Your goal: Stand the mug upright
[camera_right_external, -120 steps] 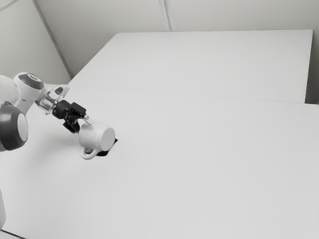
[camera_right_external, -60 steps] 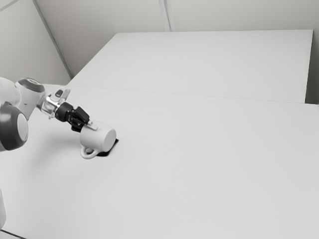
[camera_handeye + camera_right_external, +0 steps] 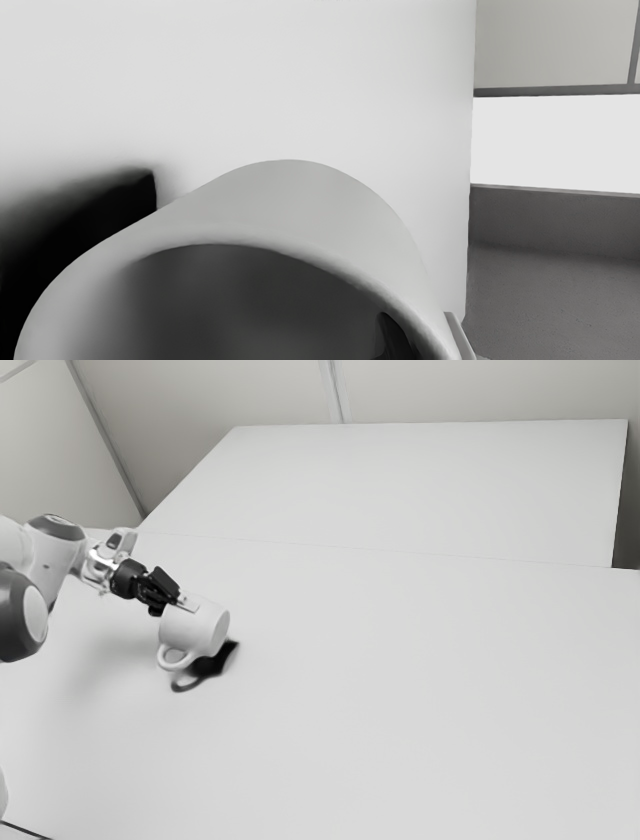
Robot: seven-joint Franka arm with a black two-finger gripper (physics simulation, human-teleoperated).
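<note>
Holding a smooth white cylindrical mug (image 3: 190, 630) above a broad, flat white tabletop (image 3: 400, 660), toward the exterior view's left, tipped over with mouth facing the white jointed arm (image 3: 50, 560) and looped handle (image 3: 176, 659) hanging down. Grasping the mug's wall at the rim with a black two-finger gripper (image 3: 185, 603), pinched from inside and outside. Casting a dark shadow (image 3: 208, 663) underneath, apart from the mug. Beyond the tabletop, enclosed by pale grey walls (image 3: 200, 400), with a darker grey floor (image 3: 550, 300) past the edge.
</note>
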